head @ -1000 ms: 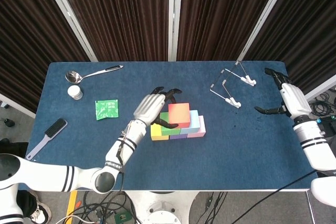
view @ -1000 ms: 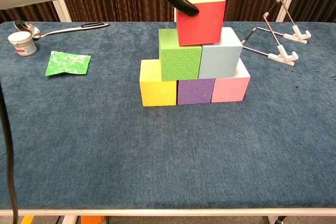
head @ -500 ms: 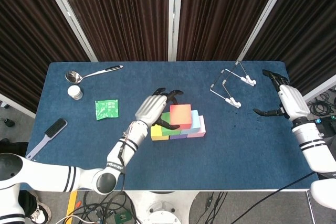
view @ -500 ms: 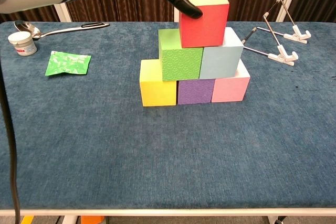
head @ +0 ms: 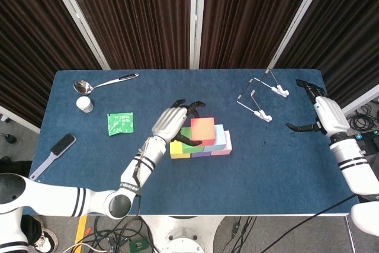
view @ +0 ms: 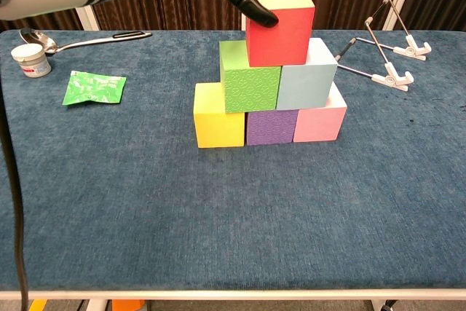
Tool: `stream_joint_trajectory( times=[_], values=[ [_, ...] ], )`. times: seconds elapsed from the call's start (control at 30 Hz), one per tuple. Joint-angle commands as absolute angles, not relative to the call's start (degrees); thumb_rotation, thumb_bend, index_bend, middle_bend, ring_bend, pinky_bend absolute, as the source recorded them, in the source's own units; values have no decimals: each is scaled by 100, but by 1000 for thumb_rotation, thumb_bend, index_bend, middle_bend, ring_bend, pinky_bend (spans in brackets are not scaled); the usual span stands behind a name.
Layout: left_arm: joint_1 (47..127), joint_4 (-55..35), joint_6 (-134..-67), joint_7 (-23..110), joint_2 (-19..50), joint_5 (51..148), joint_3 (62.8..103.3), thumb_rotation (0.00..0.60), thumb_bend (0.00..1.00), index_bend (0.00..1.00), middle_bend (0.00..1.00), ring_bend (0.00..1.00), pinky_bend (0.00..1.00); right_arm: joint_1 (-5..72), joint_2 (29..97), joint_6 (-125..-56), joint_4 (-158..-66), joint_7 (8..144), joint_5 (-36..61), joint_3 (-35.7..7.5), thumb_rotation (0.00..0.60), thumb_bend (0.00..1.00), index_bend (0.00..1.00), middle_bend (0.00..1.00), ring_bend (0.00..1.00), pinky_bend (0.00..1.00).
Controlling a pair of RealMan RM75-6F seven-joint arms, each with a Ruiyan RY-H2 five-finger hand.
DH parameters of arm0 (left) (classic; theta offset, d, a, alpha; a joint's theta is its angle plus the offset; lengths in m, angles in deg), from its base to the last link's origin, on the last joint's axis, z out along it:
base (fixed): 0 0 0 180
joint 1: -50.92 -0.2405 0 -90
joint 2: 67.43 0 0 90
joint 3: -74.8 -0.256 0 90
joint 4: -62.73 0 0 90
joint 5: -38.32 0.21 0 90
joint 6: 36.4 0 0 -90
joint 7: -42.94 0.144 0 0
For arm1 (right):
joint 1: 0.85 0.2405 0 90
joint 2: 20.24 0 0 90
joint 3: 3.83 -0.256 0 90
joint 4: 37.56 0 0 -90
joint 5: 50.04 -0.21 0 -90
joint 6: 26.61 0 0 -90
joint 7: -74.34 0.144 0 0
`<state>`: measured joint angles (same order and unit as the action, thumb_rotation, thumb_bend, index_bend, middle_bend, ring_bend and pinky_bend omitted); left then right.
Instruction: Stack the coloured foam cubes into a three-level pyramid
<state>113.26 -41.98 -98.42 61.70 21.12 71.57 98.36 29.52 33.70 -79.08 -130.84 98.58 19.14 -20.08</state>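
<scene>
Dark curtains (head: 136,16) hung behind the blue table (head: 278,164), where the pyramid stood near the middle. Its bottom row ran yellow cube (view: 218,118), purple cube (view: 270,127), pink cube (view: 319,123); above them sat the green cube (view: 250,78) and the pale blue cube (view: 307,78), side by side and touching. The red cube (view: 279,27) rested on top, over the seam between those two.

From the near left corner the left arm (head: 89,197) reached in across the table. The left hand (head: 173,121) was cupped against the left side of the red cube, dark fingertips (view: 256,9) on its upper left edge; I could not tell whether it truly gripped the cube or only touched it.

Compared with half a second earlier, the red cube sat very slightly further left, and the hand was barely changed.

Far to the right, the right hand (head: 323,111) hovered with fingers spread, holding nothing.

A wire stand (head: 257,96), a ladle (head: 100,83), a brush (head: 53,154), a green packet (head: 121,123) and a small white jar (head: 85,104) lay around.
</scene>
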Motion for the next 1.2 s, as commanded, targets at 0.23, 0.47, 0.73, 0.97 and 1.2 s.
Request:
stream_joint_trajectory(
  times=[0.23,0.47,0.73,0.97,1.2],
  values=[
    [11312,-4224,-9781,6124,2099,7177,9815,600,226,163,564,251,71,2959,3400,-7863,-13028,9916,1923,-1989,600,39,0,79,0,0],
    [11285,-4235,-9667,5988,2066,7216,9830,600,187,124,344,229,68,2961,3403,-7851,-12999,9942,1919,-1991,600,38,0,71,0,0],
    [11255,-4286,-9649,5907,2022,7251,9831,600,170,103,257,152,58,2977,3401,-7817,-13002,9939,1918,-1986,600,39,0,67,0,0],
    [11168,-4521,-9636,5816,1868,7271,9832,600,159,90,200,98,34,2992,3363,-7790,-13067,9950,1975,-1979,600,39,0,65,0,0],
    [10792,-5307,-9786,5792,1172,7335,9694,600,160,73,141,47,0,3131,3190,-7681,-13421,9924,2073,-2066,600,27,0,64,0,0]
  ],
)
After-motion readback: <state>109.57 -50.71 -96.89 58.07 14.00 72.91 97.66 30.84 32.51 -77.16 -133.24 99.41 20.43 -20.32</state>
